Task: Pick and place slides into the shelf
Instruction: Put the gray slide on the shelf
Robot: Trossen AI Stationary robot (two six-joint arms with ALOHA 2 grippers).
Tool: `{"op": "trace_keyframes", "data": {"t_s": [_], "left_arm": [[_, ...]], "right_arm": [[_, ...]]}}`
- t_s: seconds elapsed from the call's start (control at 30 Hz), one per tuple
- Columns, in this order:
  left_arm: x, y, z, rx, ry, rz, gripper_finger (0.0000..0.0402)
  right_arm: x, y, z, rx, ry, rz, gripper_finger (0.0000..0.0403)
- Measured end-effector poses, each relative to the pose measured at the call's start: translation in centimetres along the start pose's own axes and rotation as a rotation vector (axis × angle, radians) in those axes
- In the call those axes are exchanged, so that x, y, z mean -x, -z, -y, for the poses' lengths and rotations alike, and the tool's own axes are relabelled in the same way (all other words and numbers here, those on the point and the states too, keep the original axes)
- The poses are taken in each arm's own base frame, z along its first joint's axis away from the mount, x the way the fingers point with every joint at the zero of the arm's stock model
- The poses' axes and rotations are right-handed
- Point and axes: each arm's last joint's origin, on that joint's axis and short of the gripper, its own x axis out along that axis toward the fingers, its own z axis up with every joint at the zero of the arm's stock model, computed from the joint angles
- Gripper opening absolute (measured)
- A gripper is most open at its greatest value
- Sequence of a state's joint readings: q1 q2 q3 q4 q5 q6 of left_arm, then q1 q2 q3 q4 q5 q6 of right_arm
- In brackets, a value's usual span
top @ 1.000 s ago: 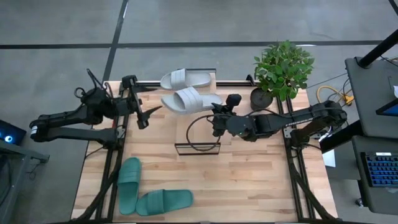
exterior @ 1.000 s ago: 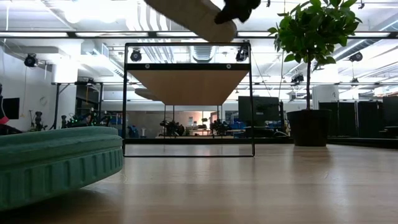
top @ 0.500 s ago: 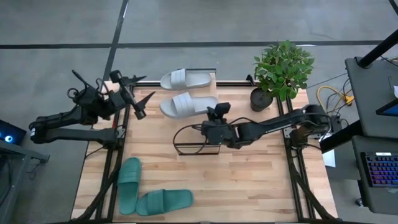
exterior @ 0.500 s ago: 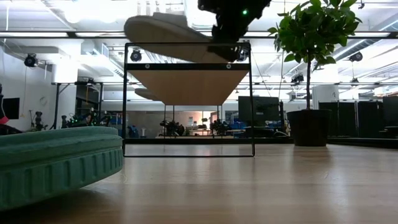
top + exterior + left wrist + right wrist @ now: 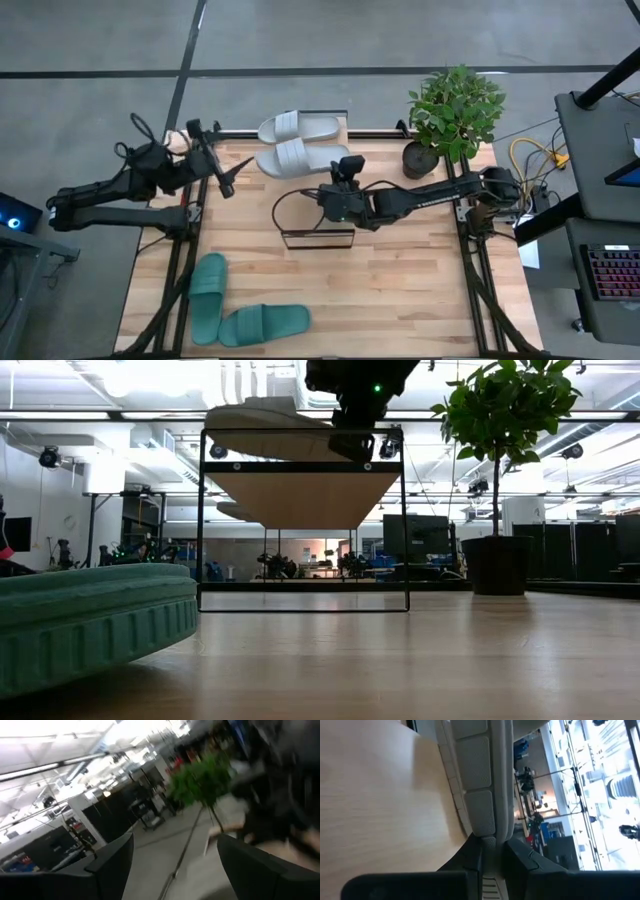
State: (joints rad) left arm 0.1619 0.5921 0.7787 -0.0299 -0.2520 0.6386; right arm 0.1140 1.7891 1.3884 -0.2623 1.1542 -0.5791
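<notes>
My right gripper (image 5: 338,180) is shut on a pale grey-white slide (image 5: 295,158) over the far part of the shelf (image 5: 318,238). In the low view that slide (image 5: 265,415) is about level with the shelf's top (image 5: 300,465); whether it touches I cannot tell. A second white slide (image 5: 300,126) lies flat just beyond it, near the table's far edge. Two teal slides (image 5: 208,295) (image 5: 265,322) rest sole down at the near left corner. My left gripper (image 5: 236,174) hovers open at the table's left edge, holding nothing. My right gripper pinches the white slide's right end (image 5: 487,840) between its two fingers, which close on the edge of the sole there. The fingers come nearly level from the table's right and near side. The slide reaches out leftward from them, a little tilted, its treaded sole (image 5: 476,785) facing down.
A potted plant (image 5: 455,110) stands at the far right corner. One teal slide (image 5: 90,625) fills the near left of the low view. Bare wooden tabletop (image 5: 400,290) lies between the shelf's near end and the near right corner.
My right gripper has come down and toward the table's left with the white slide, rolling as it went. The slide has sunk from well above the shelf to the level of its top and lies flatter. My left gripper has turned a little, still open.
</notes>
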Motion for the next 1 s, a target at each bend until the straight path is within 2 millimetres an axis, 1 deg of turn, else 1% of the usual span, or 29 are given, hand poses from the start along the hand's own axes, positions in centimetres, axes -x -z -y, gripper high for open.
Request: {"op": "trace_keyframes", "data": {"t_s": [0.13, 0.27, 0.37, 0.47, 0.57, 0.8, 0.87, 1.0], "left_arm": [[-0.6, 0.8, 0.8, -0.194, 0.074, -0.069, 0.0272], [-2.1, 1.5, 1.8, -0.333, 0.126, -0.116, 0.0272], [-3.3, 1.9, 2.4, -0.393, 0.151, -0.136, 0.0272], [-4.1, 1.9, 2.7, -0.455, 0.137, -0.147, 0.0272], [-4.9, 2.0, 2.8, -0.502, 0.093, -0.181, 0.0272], [-5.6, 2.5, 3.3, -0.536, 0.108, -0.209, 0.0272], [-5.6, 2.5, 3.3, -0.537, 0.103, -0.219, 0.0272], [-5.0, 2.1, 2.8, -0.529, 0.070, -0.210, 0.0272]], "right_arm": [[0.3, 0.0, 0.5, -0.010, 0.000, 0.007, 0.0035], [0.3, 0.1, 0.8, -0.015, -0.005, 0.012, 0.0035], [0.5, 0.1, 1.1, -0.025, -0.013, 0.018, 0.0035], [0.7, 0.2, 1.3, -0.044, -0.049, 0.042, 0.0035], [0.7, 0.2, 1.4, -0.044, -0.067, 0.052, 0.0035], [0.7, 0.4, 1.3, -0.009, -0.070, 0.038, 0.0035], [0.7, 0.4, 1.3, -0.009, -0.069, 0.036, 0.0035], [0.6, 0.6, 1.4, 0.013, -0.061, 0.026, 0.0035]]}}
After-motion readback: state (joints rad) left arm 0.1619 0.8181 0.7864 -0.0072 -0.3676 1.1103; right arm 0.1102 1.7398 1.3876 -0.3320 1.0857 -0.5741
